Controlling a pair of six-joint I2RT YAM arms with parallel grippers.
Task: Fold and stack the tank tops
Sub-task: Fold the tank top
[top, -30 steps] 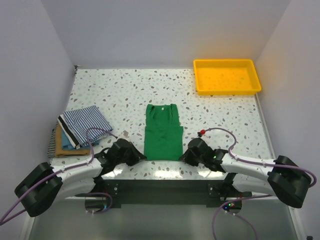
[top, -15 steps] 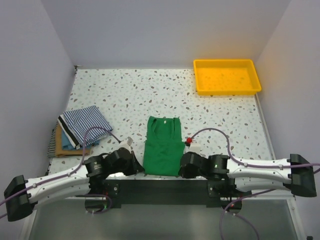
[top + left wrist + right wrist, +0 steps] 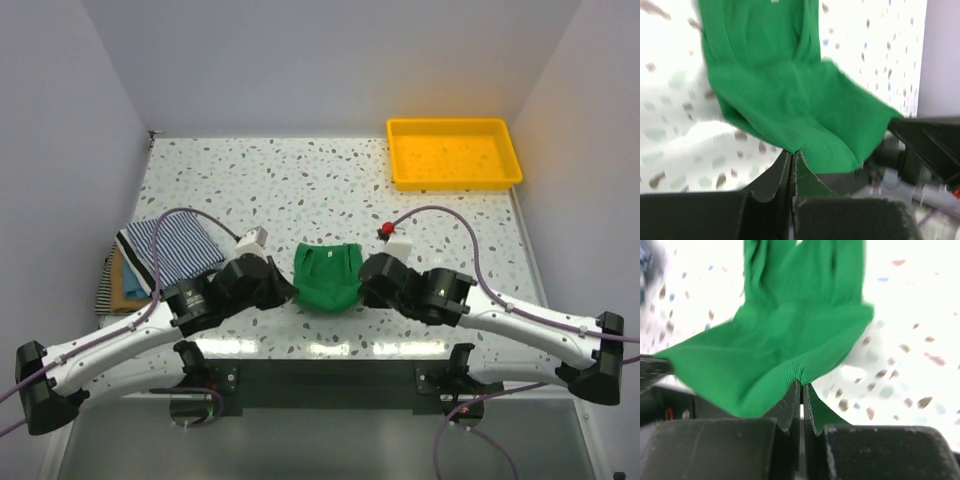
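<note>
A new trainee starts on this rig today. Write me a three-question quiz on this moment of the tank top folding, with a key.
1. True or false: the left gripper and the right gripper are each shut on an edge of the green tank top.
2. Where does the pile of folded tops lie? A) left of the green tank top B) right of it C) beyond it, by the far wall.
3. Fill in: the topmost piece of the pile has thin navy-white ___.
Key: 1 true. 2 A. 3 stripes.
</note>
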